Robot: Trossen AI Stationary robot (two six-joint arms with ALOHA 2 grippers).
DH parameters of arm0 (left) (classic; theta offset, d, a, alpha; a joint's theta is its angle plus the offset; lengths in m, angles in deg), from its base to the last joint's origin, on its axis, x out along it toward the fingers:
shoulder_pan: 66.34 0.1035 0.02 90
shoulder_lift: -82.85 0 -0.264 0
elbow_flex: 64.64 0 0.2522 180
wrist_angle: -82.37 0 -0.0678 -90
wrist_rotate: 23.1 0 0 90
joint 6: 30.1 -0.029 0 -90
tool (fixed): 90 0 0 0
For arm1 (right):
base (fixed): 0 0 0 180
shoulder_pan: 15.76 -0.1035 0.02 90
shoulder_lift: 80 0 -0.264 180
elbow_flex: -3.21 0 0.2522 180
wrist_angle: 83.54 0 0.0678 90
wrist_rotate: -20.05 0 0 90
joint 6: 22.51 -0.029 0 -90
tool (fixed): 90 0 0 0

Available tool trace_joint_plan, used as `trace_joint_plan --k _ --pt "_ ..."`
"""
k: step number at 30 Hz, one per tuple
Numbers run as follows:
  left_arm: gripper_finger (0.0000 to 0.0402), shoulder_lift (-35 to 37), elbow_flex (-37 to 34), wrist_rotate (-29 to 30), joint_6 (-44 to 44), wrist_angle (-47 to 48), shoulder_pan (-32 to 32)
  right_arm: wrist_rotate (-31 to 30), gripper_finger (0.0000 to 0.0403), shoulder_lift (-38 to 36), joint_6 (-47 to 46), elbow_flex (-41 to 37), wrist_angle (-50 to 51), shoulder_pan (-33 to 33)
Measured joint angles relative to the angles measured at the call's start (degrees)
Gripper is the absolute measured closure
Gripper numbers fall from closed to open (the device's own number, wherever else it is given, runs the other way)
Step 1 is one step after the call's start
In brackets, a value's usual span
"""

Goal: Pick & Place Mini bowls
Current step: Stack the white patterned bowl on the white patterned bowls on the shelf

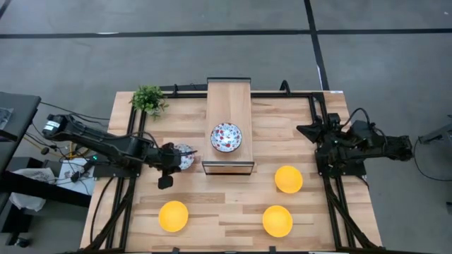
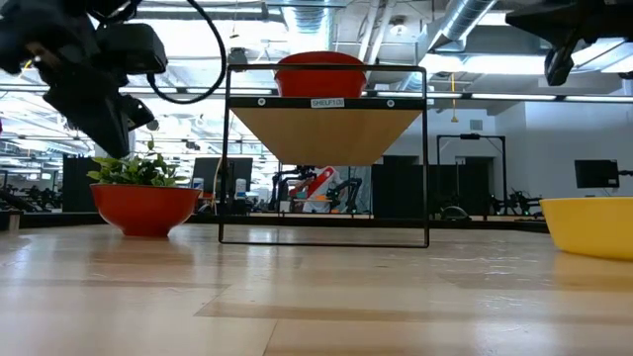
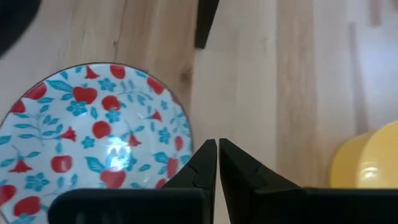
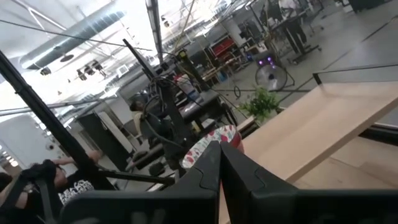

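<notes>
A white bowl with a red-and-blue flower pattern (image 1: 186, 156) stands on the table left of the wooden shelf (image 1: 229, 102). In the low view its red outside (image 2: 144, 209) rests on the tabletop. My left gripper (image 1: 176, 158) is shut and hovers above this bowl's rim (image 3: 180, 118), its fingertips (image 3: 217, 149) just beside the rim. A second patterned bowl (image 1: 226, 137) sits on top of the shelf. Three yellow bowls (image 1: 288, 179) (image 1: 173, 216) (image 1: 277, 221) stand on the near half of the table. My right gripper (image 4: 219, 149) is shut and empty, raised at the table's right edge (image 1: 319, 144).
A small green potted plant (image 1: 148, 100) stands at the far left corner. The shelf has a thin black wire frame (image 2: 427, 158) with open room beneath it. Black frame rails run along the left and right table edges (image 1: 326, 176).
</notes>
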Motion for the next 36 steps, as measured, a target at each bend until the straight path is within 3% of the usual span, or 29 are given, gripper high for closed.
trace_joint_plan --k 12,26,36 --pt "0.0385 -5.0 0.0 0.5 -2.1 0.2 0.0 0.0 0.0403 0.0 0.3 0.0 0.2 0.0" --pt "0.0383 -5.0 0.0 0.7 -0.6 0.2 0.0 0.1 0.0403 0.0 0.4 0.0 1.2 0.0" --pt "0.0302 -5.0 0.0 2.6 -0.8 -0.1 0.0 0.0 0.0403 0.0 0.5 0.0 2.0 0.0"
